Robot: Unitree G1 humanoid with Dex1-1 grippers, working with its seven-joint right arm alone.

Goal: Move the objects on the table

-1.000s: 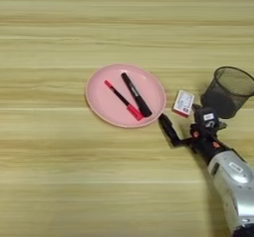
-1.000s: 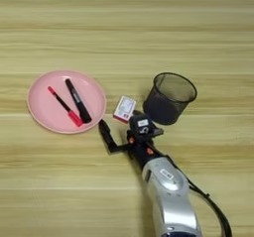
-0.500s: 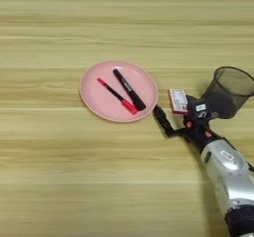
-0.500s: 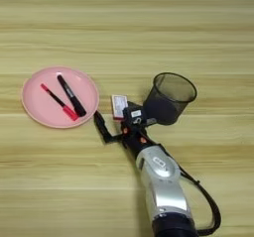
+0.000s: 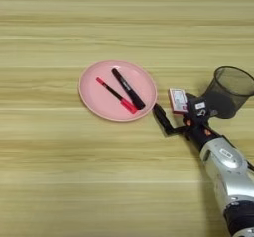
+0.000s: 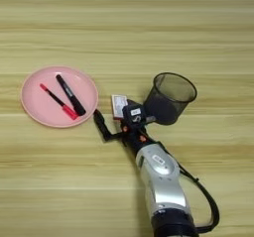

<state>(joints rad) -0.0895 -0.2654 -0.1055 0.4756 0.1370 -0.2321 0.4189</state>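
The right pincer (image 6: 111, 122) sits low over the bench (image 6: 127, 28), one black finger (image 6: 101, 124) reaching left to the pink plate (image 6: 37, 109), the other hidden at the white-and-red box (image 6: 118, 105); whether it grips the box I cannot tell. A red pen (image 5: 117, 95) and black marker (image 5: 128, 88) lie side by side on the plate. The mesh cup (image 6: 169, 98) stands right of the box.

Table (image 5: 59, 181): plate (image 5: 96, 99), box (image 5: 177, 100), cup (image 5: 229, 90).
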